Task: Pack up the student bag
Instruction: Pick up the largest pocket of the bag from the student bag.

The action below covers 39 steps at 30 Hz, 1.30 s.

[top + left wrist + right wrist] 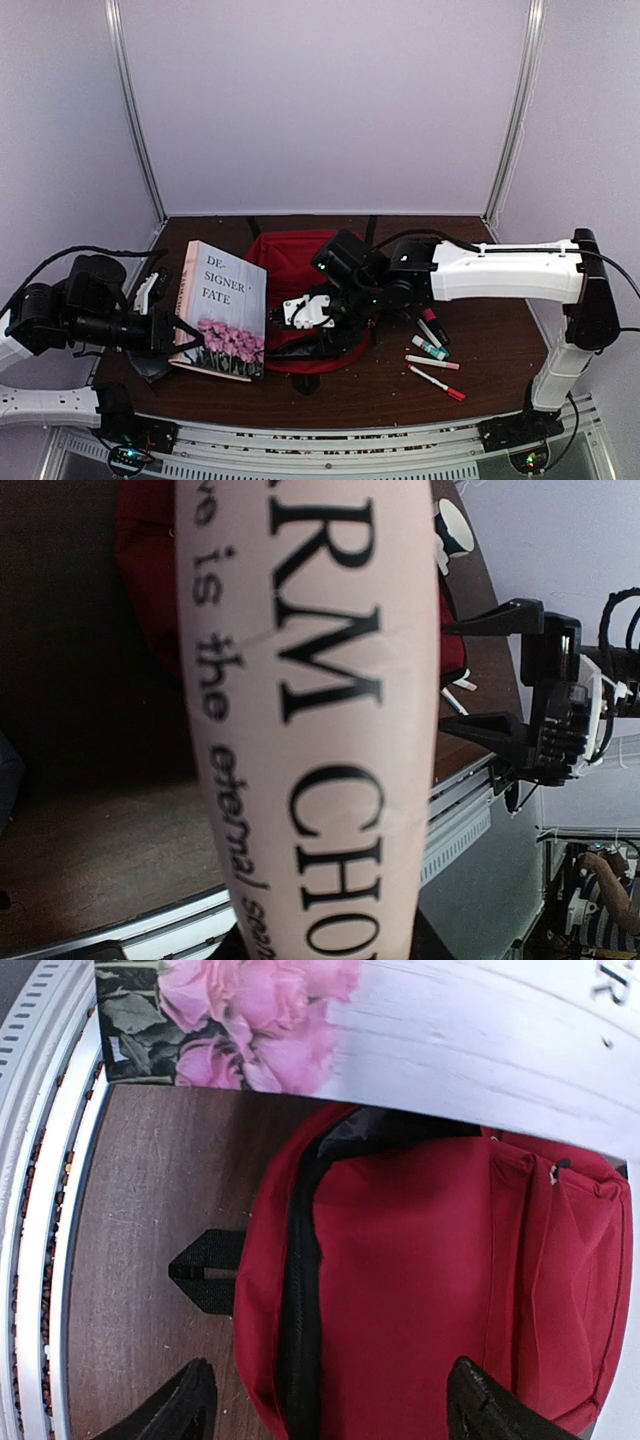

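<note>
The red student bag (300, 275) lies in the middle of the table, and its black zipper (300, 1290) runs along its edge in the right wrist view (430, 1280). My left gripper (183, 338) is shut on a white book with pink flowers (222, 310) and holds it in the air over the table at the bag's left side. The book fills the middle of the left wrist view (310, 720) and hides my jaws there. It also shows in the right wrist view (300, 1020). My right gripper (290, 318) is open and empty just above the bag's front, with its fingertips (185, 1405) straddling the zipper edge.
Several markers (432, 348) lie on the table right of the bag, one with a red cap (437, 383). A black strap end (205, 1270) sticks out from the bag. A dark soft object (150, 365) lies under my left gripper. The table's near rail (320, 450) is close.
</note>
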Available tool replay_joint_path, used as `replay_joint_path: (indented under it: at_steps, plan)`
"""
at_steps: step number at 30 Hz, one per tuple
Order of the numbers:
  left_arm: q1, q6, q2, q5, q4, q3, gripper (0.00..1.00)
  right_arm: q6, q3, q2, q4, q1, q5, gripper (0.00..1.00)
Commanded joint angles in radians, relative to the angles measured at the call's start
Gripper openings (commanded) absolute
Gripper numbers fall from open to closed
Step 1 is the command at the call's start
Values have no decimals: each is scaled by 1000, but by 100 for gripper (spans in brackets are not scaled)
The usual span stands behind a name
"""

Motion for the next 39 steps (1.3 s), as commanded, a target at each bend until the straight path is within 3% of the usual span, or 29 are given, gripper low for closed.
replay_joint_path:
  at_steps: [1, 4, 11, 16, 20, 28, 39]
  plan:
    - [4, 41, 17, 2, -84, 74, 33, -18, 62, 53, 5, 53, 95, 79]
    - [4, 39, 17, -7, -143, 98, 33, -38, 94, 104, 10, 82, 129, 79]
    - [4, 22, 12, -1, -193, 122, 33, -11, 194, 239, 30, 90, 268, 63]
    - [4, 6, -2, 22, -208, 113, 33, 47, 242, 264, 36, 64, 305, 33]
    - [4, 20, 11, 56, -188, 102, 33, 91, 348, 264, -16, 14, 287, 0]
    - [3, 59, 79, 229, -63, 54, 30, 200, 590, 273, -87, -114, 241, 0]
    - [-3, 20, 161, 457, 322, -76, 29, 321, 745, 290, -115, -157, 180, 0]
